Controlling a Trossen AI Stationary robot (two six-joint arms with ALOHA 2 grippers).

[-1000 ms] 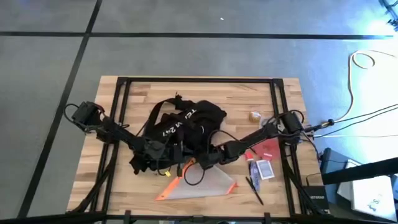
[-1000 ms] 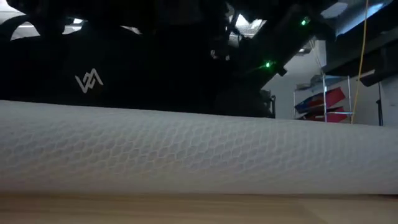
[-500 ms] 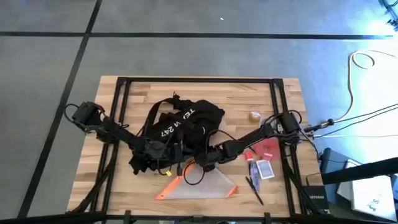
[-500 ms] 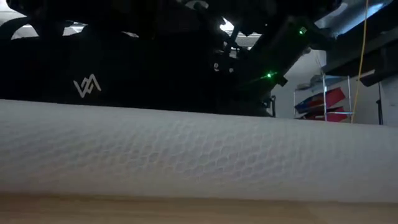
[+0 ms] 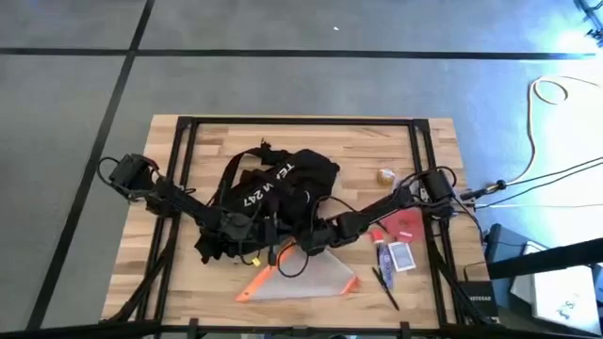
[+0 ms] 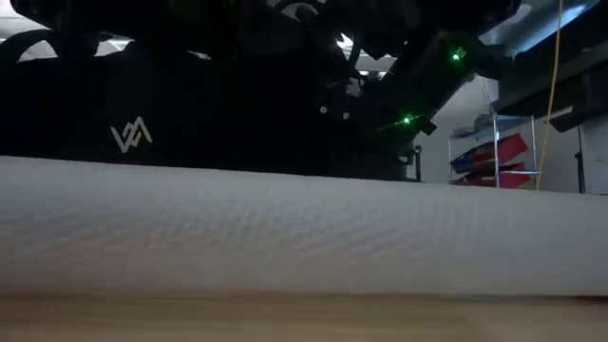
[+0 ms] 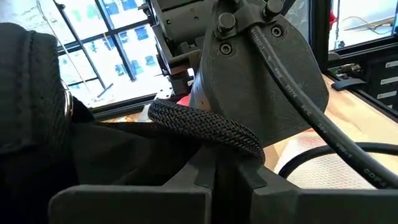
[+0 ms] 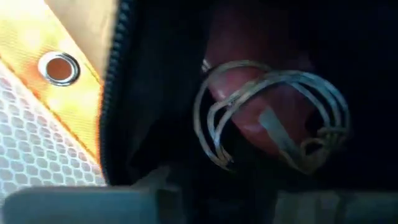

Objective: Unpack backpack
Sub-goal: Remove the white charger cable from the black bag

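While several items already lie out on the table (image 5: pixel 433 132), the unpacking looks only partly done. The backpack (image 5: pixel 283 193) sits mid-table, slightly left of centre, white "TEAM 247" lettering up, straps splayed toward the far edge. Out already, judging by where they lie: a translucent mesh pouch with orange trim (image 5: pixel 306 279) just in front of the backpack near the front edge, a red flat item (image 5: pixel 407 224), a small card or packet (image 5: pixel 402 256), a tube-like item (image 5: pixel 385 257) and a dark pen (image 5: pixel 385 287), all right of the backpack; a small tan object (image 5: pixel 386 176) farther back.

Left gripper (image 5: pixel 243 235) is at the backpack's near-left edge; in its wrist view the fingers (image 7: pixel 205 177) are pressed together on a braided black strap (image 7: pixel 211 127), probably holding the bag steady or open. Right gripper (image 5: pixel 306 247) is pushed in at the backpack's near edge by the pouch; its wrist view looks past a zipper (image 8: pixel 118 87) into the dark interior at a metal wire whisk-like thing (image 8: pixel 267 118). Cannot tell how its fingers stand. So at least one item is likely left inside.

Surface: light wood plank top in a black frame. Around it: smooth grey floor with dark lines and cables at right. The low view shows blue and red bins (image 6: pixel 494 157) on a rack behind.
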